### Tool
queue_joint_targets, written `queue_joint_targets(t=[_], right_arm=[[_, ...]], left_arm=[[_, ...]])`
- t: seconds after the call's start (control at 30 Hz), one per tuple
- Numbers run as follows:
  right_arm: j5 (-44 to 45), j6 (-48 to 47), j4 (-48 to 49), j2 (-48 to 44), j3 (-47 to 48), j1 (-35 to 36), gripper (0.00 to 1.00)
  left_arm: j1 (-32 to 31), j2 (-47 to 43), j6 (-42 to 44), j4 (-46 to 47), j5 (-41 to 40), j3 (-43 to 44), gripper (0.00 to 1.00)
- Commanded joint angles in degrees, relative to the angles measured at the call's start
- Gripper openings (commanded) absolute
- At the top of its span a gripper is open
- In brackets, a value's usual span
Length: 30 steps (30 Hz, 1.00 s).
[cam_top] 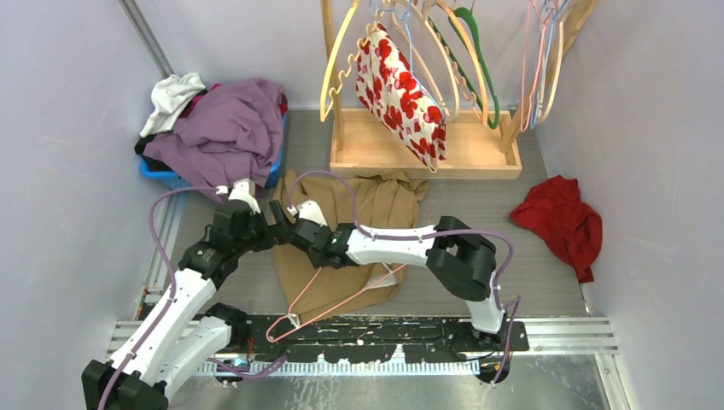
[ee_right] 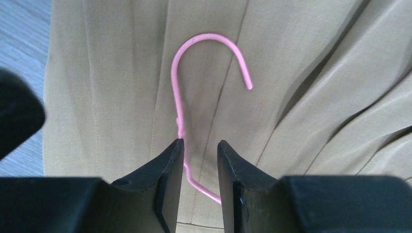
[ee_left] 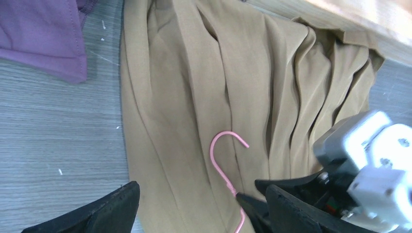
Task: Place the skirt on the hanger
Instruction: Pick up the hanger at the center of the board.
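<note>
At your far left a blue basket (cam_top: 171, 179) is carrying a heap of purple cloth (cam_top: 230, 128); neither is part of this job.

The left gripper (ee_left: 201, 199) is hovering over the near left part of the skirt (cam_top: 376, 205), with its jaws standing wide apart and holding nothing.

The tan skirt is lying spread flat on the worktop, in front of the wooden rack (cam_top: 427, 158) and between the basket and the red cloth (cam_top: 559, 222). It is showing long pleats and looks thin, limp and light. Expect it to sag, bunch and slide off a thin wire. You will probably be wanting to pinch a firm edge such as the waistband rather than a loose pleat. Which end is the waistband I cannot tell from here.

The pink wire hanger (ee_right: 173, 82) is resting on top of the skirt, its hook pointing towards the rack. It looks light, springy and smooth, so it is likely to twist or skate if you nudge it.

The right gripper (ee_right: 200, 143) is straddling the hanger's neck just below the hook. Its jaws are drawn in narrow but not clamping, and a gap is showing beside the wire. That neck looks like the stiffest place to take hold.
</note>
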Motion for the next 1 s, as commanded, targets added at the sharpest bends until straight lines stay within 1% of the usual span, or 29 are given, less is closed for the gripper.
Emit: queue_joint_targets(t=[0.0,0.23,0.37,0.4,0.47,0.5,0.53,0.67,0.8,0.97], right_arm=[[-1.76,-0.9,3.9,0.43,-0.39,1.97,0.38],[-1.78,-0.55,4.89,-0.27,-1.73,2.92,0.38],[-0.24,-0.03,3.47,1.09,-1.07,3.13,0.36],[0.37,0.1,3.12,1.59,-0.87,3.14,0.33],[1.23,0.18,3.02,2.4,-1.02,3.22,0.21],[2.3,0.37,3.22,2.42,-1.31,3.3,0.15],[3.49,0.47,3.52,2.22,-2.01,3.36,0.11],[10.14,-0.34,7.42,-2.06,-6.88,4.65,0.02],[18.64,-3.56,11.29,-6.72,-11.01,7.11,0.01],[29.18,-8.4,13.54,-10.18,-13.7,10.34,0.01]], left_arm=[[0.25,-1.14,-0.45,4.11,2.94,1.26,1.0],[0.44,-1.49,-0.62,4.21,3.09,1.04,0.99],[0.49,-1.9,-0.85,4.13,2.89,0.77,1.0],[0.54,-1.99,-0.89,4.06,3.04,0.76,0.99],[0.51,-2.27,-0.94,3.8,2.91,0.78,1.0],[0.61,-2.44,-0.9,3.7,2.9,0.75,0.99],[0.58,-2.6,-0.94,3.69,2.93,0.68,0.99],[0.64,-3.01,-0.89,3.26,3.09,0.76,0.99],[0.72,-3.52,-1.11,3.13,3.4,0.85,0.99],[0.65,-3.93,-1.48,3.12,3.86,0.78,0.99]])
